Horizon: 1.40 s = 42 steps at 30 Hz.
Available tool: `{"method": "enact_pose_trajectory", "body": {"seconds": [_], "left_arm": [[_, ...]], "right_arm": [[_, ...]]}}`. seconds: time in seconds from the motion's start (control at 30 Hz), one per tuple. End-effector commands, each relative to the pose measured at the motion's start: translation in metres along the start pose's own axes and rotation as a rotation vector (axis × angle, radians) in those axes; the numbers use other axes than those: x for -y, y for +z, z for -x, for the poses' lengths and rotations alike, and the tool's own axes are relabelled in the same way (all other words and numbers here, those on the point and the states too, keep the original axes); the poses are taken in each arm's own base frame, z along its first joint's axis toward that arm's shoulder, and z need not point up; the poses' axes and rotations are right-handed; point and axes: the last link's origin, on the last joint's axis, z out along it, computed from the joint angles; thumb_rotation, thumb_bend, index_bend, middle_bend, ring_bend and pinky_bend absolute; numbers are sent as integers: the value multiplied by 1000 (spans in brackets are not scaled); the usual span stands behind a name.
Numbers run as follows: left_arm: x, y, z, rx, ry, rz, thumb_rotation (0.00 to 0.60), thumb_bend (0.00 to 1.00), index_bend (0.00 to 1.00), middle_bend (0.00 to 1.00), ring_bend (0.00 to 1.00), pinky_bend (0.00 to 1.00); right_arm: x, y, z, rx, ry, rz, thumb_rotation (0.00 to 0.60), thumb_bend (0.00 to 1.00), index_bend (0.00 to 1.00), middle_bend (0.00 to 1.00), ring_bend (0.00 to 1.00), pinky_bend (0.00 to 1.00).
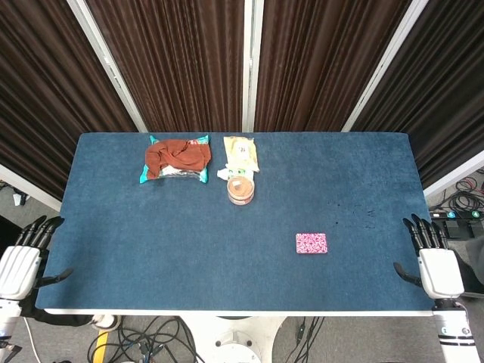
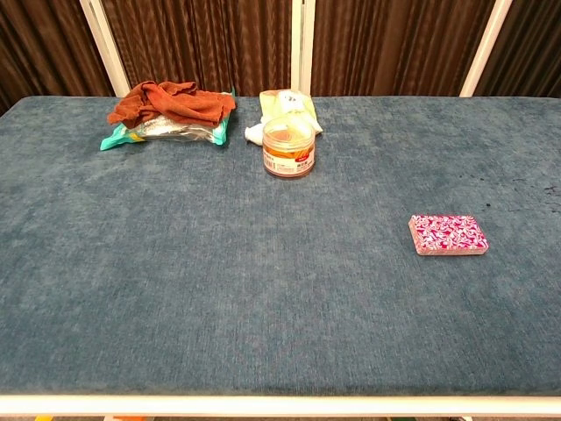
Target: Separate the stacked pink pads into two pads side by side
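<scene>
The pink patterned pads (image 1: 311, 243) lie as one neat stack on the blue table, right of centre and toward the front; the chest view shows the stack (image 2: 447, 235) at mid right. My left hand (image 1: 23, 261) hangs off the table's front left corner, fingers apart, holding nothing. Just off the front right edge is my right hand (image 1: 433, 262), also empty with its fingers spread. It is well to the right of the stack. Neither hand appears in the chest view.
At the back left a rust-red cloth (image 1: 178, 156) lies over a teal packet (image 1: 150, 176). Beside it are a yellow packet (image 1: 241, 153) and a small round jar (image 1: 240, 189) with an orange label. Dark curtains hang behind the table (image 1: 151, 249).
</scene>
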Motion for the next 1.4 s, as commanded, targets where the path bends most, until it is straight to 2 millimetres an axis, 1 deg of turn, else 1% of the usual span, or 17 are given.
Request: {"method": "enact_pose_trajectory", "body": {"seconds": [0.03, 0.17, 0.33, 0.37, 0.4, 0.47, 0.53, 0.57, 0.63, 0.67, 0.73, 0.8, 0.83, 0.9, 0.97, 1.17, 1.4], "left_arm": [[0, 0, 0, 1, -5, -1, 600, 15, 92, 101, 0, 125], [-1, -3, 1, 0, -8, -1, 600, 15, 92, 101, 0, 125], [-4, -1, 4, -3, -16, 7, 600, 15, 92, 100, 0, 125], [-5, 0, 4, -4, -14, 12, 600, 15, 91, 101, 0, 125], [-7, 0, 5, -2, -11, 19, 600, 15, 92, 101, 0, 124], [-8, -1, 5, 3, -5, 24, 600, 15, 92, 100, 0, 125], [-7, -3, 5, 9, -2, 20, 600, 15, 92, 100, 0, 125], [-7, -3, 5, 12, -3, 18, 600, 15, 92, 100, 0, 125], [-6, -3, 5, 13, -4, 13, 600, 16, 92, 100, 0, 125], [-6, -2, 5, 13, -6, 12, 600, 16, 92, 100, 0, 125], [-6, -2, 5, 12, -8, 12, 600, 16, 92, 100, 0, 125], [-5, -3, 6, 12, -9, 12, 600, 15, 92, 101, 0, 125], [-5, -3, 6, 12, -9, 12, 600, 16, 92, 101, 0, 125], [-4, -3, 6, 14, -9, 10, 600, 15, 91, 100, 0, 125], [-4, -3, 6, 13, -10, 8, 600, 15, 92, 100, 0, 125], [-2, -4, 5, 7, -13, 3, 600, 16, 92, 100, 0, 126], [-1, -4, 4, 7, -19, 3, 600, 16, 112, 100, 0, 127]], "right_arm": [[1, 0, 0, 1, 0, 0, 600, 133, 0, 0, 0, 0], [3, -2, -1, 8, -17, -16, 600, 133, 0, 0, 0, 0], [5, 0, -7, 6, -22, -28, 600, 133, 0, 0, 0, 2], [6, 1, -8, 9, -23, -28, 600, 134, 0, 0, 10, 31], [6, 1, -8, 16, -24, -30, 600, 134, 0, 0, 43, 104], [8, 2, -7, 30, -28, -35, 600, 135, 0, 0, 159, 304], [9, 4, -5, 51, -43, -39, 600, 136, 0, 7, 274, 424], [10, 5, -4, 60, -46, -43, 600, 137, 11, 31, 360, 498], [15, 9, -3, 68, -62, -60, 600, 144, 109, 131, 511, 637], [17, 11, -2, 67, -74, -70, 600, 146, 163, 169, 550, 676], [23, 15, 1, 65, -99, -89, 600, 152, 309, 263, 652, 784], [29, 17, 5, 80, -108, -102, 600, 157, 374, 307, 736, 863], [31, 18, 7, 90, -110, -108, 600, 158, 384, 314, 769, 887], [36, 22, 11, 119, -116, -121, 600, 159, 377, 311, 802, 901], [41, 27, 14, 142, -125, -128, 600, 158, 346, 295, 814, 902], [63, 42, 29, 242, -129, -157, 600, 158, 294, 241, 816, 902], [95, 63, 45, 300, -209, -188, 600, 158, 222, 189, 815, 902]]}}
